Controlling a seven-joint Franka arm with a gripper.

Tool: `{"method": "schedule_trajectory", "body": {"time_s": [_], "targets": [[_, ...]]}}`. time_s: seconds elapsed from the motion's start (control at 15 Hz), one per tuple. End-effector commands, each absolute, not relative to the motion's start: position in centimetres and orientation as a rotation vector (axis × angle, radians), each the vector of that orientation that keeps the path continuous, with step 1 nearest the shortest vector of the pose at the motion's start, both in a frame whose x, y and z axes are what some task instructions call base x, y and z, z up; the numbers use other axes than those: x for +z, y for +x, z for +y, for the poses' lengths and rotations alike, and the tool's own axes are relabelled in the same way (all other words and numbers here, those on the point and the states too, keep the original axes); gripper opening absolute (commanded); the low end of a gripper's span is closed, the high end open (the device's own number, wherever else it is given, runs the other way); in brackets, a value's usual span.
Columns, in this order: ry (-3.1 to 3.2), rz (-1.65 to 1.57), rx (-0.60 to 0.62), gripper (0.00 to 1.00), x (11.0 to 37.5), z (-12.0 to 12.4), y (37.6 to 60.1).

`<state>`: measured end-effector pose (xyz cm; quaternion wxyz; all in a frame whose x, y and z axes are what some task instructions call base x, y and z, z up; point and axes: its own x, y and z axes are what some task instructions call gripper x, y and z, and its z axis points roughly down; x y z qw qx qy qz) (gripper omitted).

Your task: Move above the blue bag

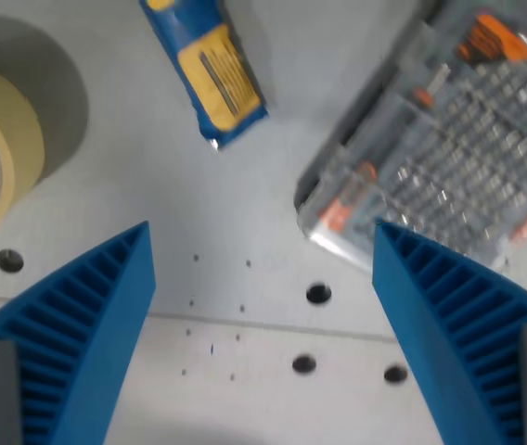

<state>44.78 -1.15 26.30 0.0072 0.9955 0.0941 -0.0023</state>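
The blue bag (207, 69), a blue packet with a yellow label, lies on the grey table at the top of the wrist view, slightly left of centre, its upper end cut off by the frame. My gripper (262, 239) hovers open over bare table below the bag. Its two blue ribbed fingers (87, 315) stand wide apart at the lower left and lower right, with nothing between them.
A roll of beige tape (4, 139) lies at the wrist view's left edge. A clear plastic case of screwdriver bits (440, 139) fills the upper right. Several holes (317, 294) dot the table (273, 185), and a seam crosses it between the fingers.
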Motion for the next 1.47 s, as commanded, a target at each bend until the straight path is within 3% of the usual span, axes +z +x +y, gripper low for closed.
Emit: {"method": "schedule_trajectory", "body": {"time_s": [0.07,1.47], "targets": [[3.091,0.614,-0.042,1.0,25.4,-0.4,46.3],[2.987,0.898,-0.042,1.0,17.0,3.8,51.8]]}}
